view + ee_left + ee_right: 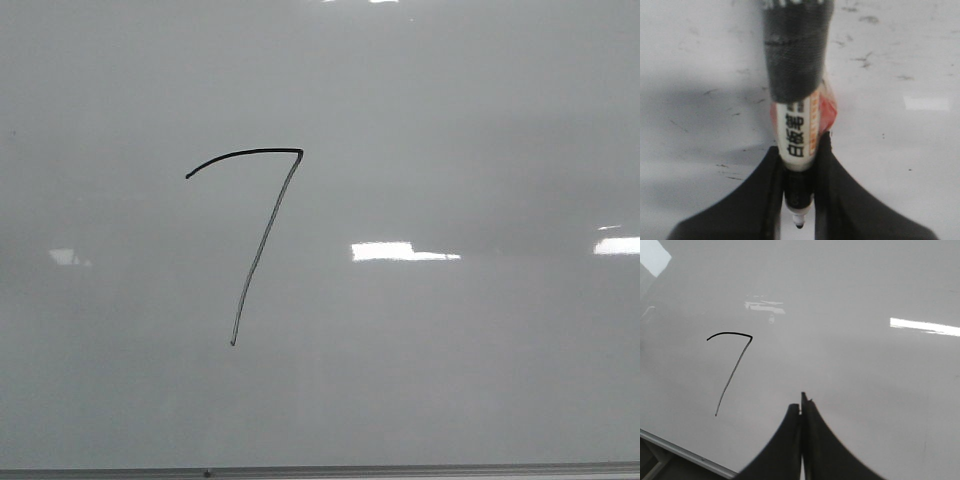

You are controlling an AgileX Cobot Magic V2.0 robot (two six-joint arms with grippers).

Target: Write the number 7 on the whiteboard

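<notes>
The whiteboard (450,380) fills the front view, glossy and pale grey. The number 7 (265,240) is drawn on it in thin black marker, left of centre, its stem fading to grey. It also shows in the right wrist view (734,375). My left gripper (800,142) is shut on a white marker (796,137) with black characters. The marker's uncapped tip (799,225) points back between the fingers, and its far end is wrapped in black tape (795,50). My right gripper (801,402) is shut and empty, above the board to the right of the 7. Neither gripper shows in the front view.
A thin grey metal frame edge (400,470) runs along the board's near side and also shows in the right wrist view (685,452). Bright rectangular light reflections (385,251) lie on the board. Under the left gripper is a pale, scuffed surface (900,165).
</notes>
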